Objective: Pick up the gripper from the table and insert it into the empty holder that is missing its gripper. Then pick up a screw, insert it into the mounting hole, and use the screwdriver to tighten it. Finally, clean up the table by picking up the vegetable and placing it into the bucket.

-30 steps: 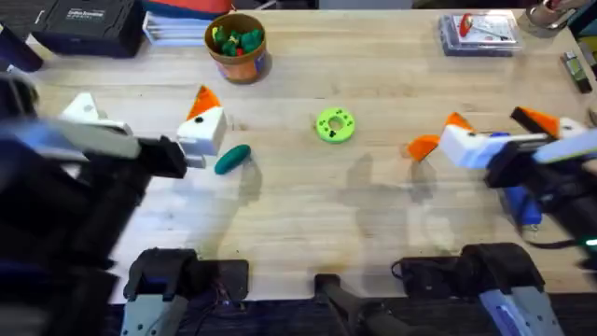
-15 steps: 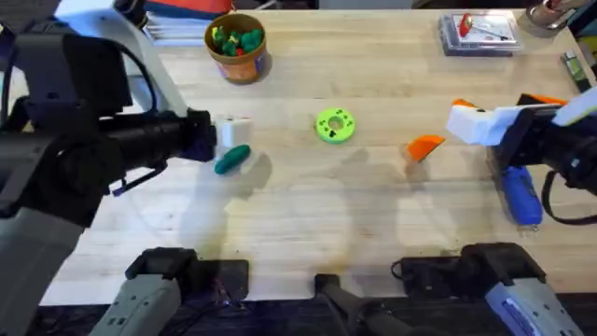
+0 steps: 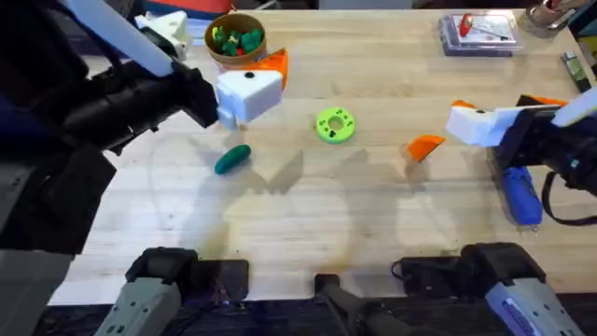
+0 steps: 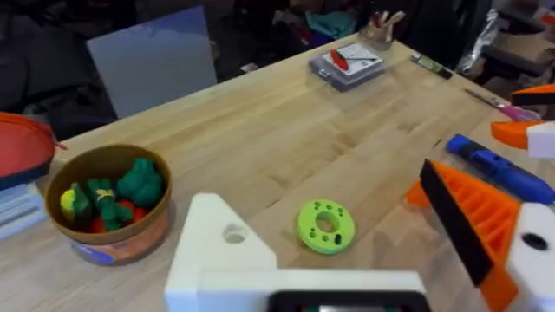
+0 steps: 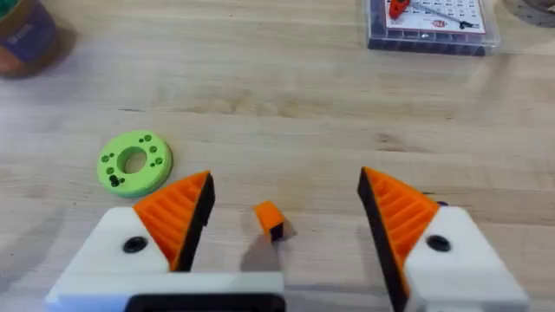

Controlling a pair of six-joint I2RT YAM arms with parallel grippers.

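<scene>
The loose orange gripper [image 3: 425, 146] lies on the table just left of my right gripper [image 3: 504, 112], and shows between its orange pads [image 5: 270, 218]. My right gripper [image 5: 286, 199] is open. My left gripper [image 3: 213, 44] hangs raised and open beside the bucket [image 3: 237, 42]. One of its fingers is the bare white holder [image 4: 217, 251]; the other carries an orange pad [image 4: 477, 217]. The teal vegetable [image 3: 232, 158] lies alone below the left gripper. The blue screwdriver [image 3: 520, 194] lies under the right arm. No screw can be made out.
A lime-green disc [image 3: 335, 124] sits mid-table between the arms. A clear plastic box [image 3: 478, 31] stands at the far right, and dark cases and stacked items sit at the far left. Bare wood stretches along the near half of the table.
My left arm has risen and swung from beside the vegetable toward the bucket, its gripper now open wide. The right gripper shifted slightly earlier and has since held still.
</scene>
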